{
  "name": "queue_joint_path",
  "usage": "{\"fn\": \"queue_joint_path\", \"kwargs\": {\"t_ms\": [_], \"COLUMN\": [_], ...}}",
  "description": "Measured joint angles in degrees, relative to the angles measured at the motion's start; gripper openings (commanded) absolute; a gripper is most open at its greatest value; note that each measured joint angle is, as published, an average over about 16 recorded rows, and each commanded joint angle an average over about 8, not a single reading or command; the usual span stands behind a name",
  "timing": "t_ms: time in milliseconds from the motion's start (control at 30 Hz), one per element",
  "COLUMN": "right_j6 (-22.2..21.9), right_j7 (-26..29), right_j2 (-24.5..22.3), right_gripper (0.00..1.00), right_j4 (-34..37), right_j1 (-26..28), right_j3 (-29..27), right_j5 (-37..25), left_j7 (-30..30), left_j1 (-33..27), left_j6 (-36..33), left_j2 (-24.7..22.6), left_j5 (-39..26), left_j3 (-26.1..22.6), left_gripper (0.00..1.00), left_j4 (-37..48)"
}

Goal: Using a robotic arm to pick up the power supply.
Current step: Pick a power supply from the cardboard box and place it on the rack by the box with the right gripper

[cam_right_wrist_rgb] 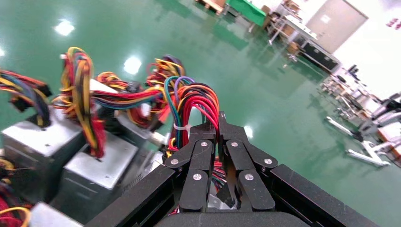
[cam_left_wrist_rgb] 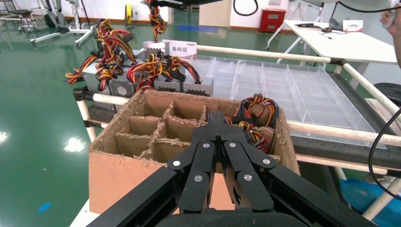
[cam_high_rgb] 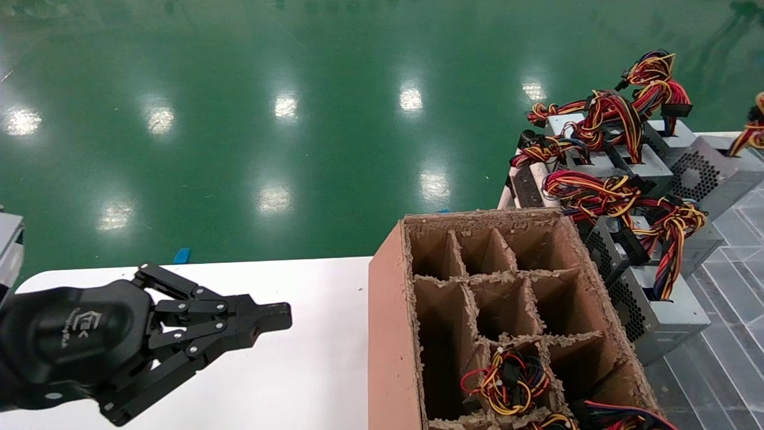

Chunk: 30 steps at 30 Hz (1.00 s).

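Observation:
My right gripper [cam_right_wrist_rgb: 218, 120] is out of the head view. In the right wrist view its fingers are shut on the red and multicoloured wire bundle [cam_right_wrist_rgb: 196, 101] of a power supply, whose grey metal shows under the palm. More grey power supplies [cam_right_wrist_rgb: 94, 163] sit close beside it. In the head view these stand stacked at the right [cam_high_rgb: 656, 304], with wires on top. My left gripper [cam_high_rgb: 282, 316] hangs shut and empty over the white table [cam_high_rgb: 298, 370], pointing toward the cardboard box [cam_high_rgb: 388, 334]. The left wrist view shows the same gripper [cam_left_wrist_rgb: 217, 118] facing that box [cam_left_wrist_rgb: 118, 175].
The box has torn cardboard dividers, and wires [cam_high_rgb: 507, 379] fill its near right cells. A clear plastic compartment tray [cam_left_wrist_rgb: 293, 90] lies beyond the box. White rack tubes [cam_left_wrist_rgb: 331, 130] run along it. Green floor lies past the table edge.

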State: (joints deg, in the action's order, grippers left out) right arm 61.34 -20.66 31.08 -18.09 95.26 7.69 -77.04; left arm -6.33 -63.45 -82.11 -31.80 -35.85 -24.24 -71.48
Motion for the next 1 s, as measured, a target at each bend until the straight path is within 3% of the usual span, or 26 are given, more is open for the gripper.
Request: {"fn": "queue_joint_path", "kwargs": {"t_ms": [467,1000], "right_j6": [2.17,4.46], "right_j7": [-4.43,-7.04], "right_j2": [0.15,3.28], "right_gripper": [0.00,0.00], "right_j4": [9.50,13.32], "right_j1": [5.21,9.61], "right_j3": [1.02,3.00], "right_j5": [-1.68,-4.32], "left_j7": [0.00,0.00], "left_j1": [0.00,0.00], "left_j6": [0.00,0.00], "left_j2": [0.00,0.00], "left_j5": [0.00,0.00], "left_j3": [0.00,0.00], "left_gripper": [0.00,0.00], "left_j4": [0.00,0.00]}}
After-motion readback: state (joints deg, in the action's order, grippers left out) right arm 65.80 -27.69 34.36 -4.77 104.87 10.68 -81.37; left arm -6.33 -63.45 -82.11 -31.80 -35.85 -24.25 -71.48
